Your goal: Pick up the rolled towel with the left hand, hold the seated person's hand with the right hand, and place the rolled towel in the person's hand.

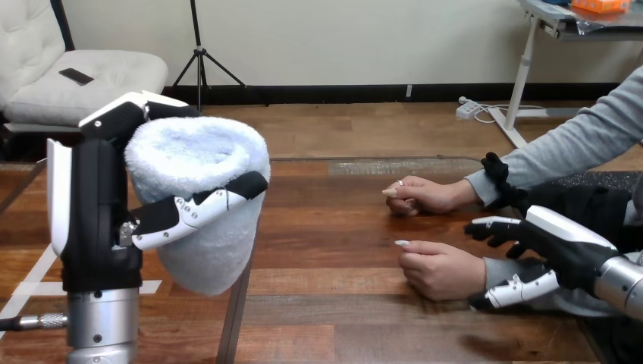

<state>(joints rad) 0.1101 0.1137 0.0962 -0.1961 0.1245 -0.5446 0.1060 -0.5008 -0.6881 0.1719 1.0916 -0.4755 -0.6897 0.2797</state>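
My left hand (98,220) is raised at the view's left, shut on the rolled white towel (201,189). It holds the towel upright above the table, with the thumb across its front. The person's nearer hand (442,271) rests loosely curled on the table at the right. My right hand (565,250) is at that hand's wrist, by the grey sleeve. Its fingers (493,229) reach over the wrist and its thumb (519,290) lies under it. They are spread apart and not closed on the wrist.
The person's farther hand (421,196) lies on the wooden table (334,303) behind the nearer one, its grey-sleeved forearm (576,144) running to the upper right. A seam between two table boards (231,318) runs below the towel.
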